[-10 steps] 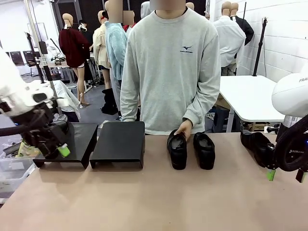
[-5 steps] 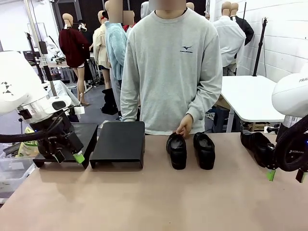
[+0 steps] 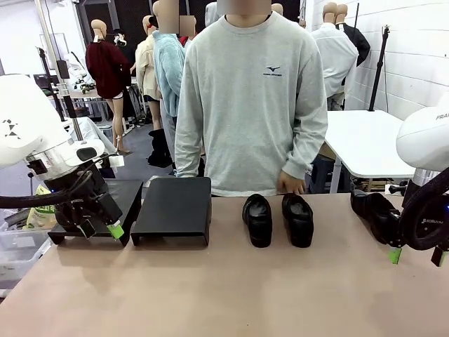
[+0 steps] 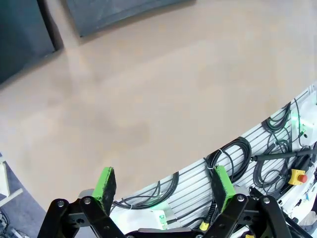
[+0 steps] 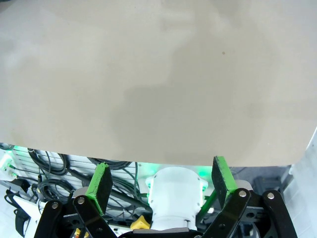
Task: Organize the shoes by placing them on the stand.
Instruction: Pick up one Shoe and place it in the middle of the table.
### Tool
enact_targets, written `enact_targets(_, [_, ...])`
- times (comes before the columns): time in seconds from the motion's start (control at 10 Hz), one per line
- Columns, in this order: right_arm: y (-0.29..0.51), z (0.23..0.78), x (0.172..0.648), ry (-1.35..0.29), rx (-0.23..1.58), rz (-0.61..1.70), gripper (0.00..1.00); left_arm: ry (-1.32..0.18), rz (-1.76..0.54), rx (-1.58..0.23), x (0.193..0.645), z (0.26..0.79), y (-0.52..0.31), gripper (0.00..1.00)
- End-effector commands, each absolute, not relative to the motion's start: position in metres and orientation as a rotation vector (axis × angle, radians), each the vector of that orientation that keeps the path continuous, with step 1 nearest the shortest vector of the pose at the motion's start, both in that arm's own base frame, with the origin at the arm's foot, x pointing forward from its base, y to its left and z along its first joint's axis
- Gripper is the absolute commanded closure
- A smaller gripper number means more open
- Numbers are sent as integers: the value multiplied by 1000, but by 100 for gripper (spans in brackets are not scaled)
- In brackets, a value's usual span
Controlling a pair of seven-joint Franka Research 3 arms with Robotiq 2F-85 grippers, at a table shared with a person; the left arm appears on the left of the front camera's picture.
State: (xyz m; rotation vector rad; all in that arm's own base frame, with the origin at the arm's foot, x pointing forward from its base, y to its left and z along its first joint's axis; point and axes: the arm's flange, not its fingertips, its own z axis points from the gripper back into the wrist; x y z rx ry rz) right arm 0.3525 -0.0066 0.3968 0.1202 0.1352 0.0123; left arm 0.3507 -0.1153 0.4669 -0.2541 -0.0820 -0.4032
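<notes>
On the table [image 3: 224, 302], at about twelve o'clock, two black shoes [image 3: 258, 219] are set side by side, just apart. A person's hand [image 3: 289, 185] is held just behind the right-hand one. Their long axes are laid from twelve to six, and the rounded toes appear to be turned toward six. A third shoe [image 3: 374, 213] is seen at about two o'clock, near the right edge, angled roughly from eleven to five. Whether another is hidden behind it cannot be told. Two black stands are placed at ten o'clock: the inner stand [image 3: 175, 205] is bare on top, and the outer stand [image 3: 128, 195] is partly covered by the left arm.

The left gripper [image 3: 102, 228] is poised well above the table in front of the outer stand, jaws spread wide, with nothing between the green pads [image 4: 105, 182]. The right gripper [image 3: 417, 254] is poised at four o'clock, likewise spread and unloaded.

The third shoe lies just beside the right gripper, at its eleven o'clock, so that arm is judged the nearer for a pickup. The stands are far across on the left arm's side. A grasp across the shoe's narrow width is judged to be needed.
</notes>
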Motion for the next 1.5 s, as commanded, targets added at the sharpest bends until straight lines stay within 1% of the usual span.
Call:
enact_targets(0.0, [-12,399,369,154,152,20,0,-82,-401,-257,350,467,-116,0])
enact_targets(0.3, [-37,423,420,107,218,168,0,-82,-401,-257,350,467,-116,0])
enact_targets(0.6, [-58,439,459,86,263,199,0,-82,-401,-257,350,467,-116,0])
enact_targets(0.7, [-62,442,475,73,282,218,0,-82,-401,-257,350,467,-116,0])
enact_targets(1.0, [-66,435,528,106,335,405,0,-82,-401,-257,350,467,-116,0])
enact_targets(1.1, [-62,430,537,128,344,415,0,-82,-401,-257,350,467,-116,0])
enact_targets(1.4, [-57,427,539,144,346,402,0,-82,-401,-257,350,467,-116,0])
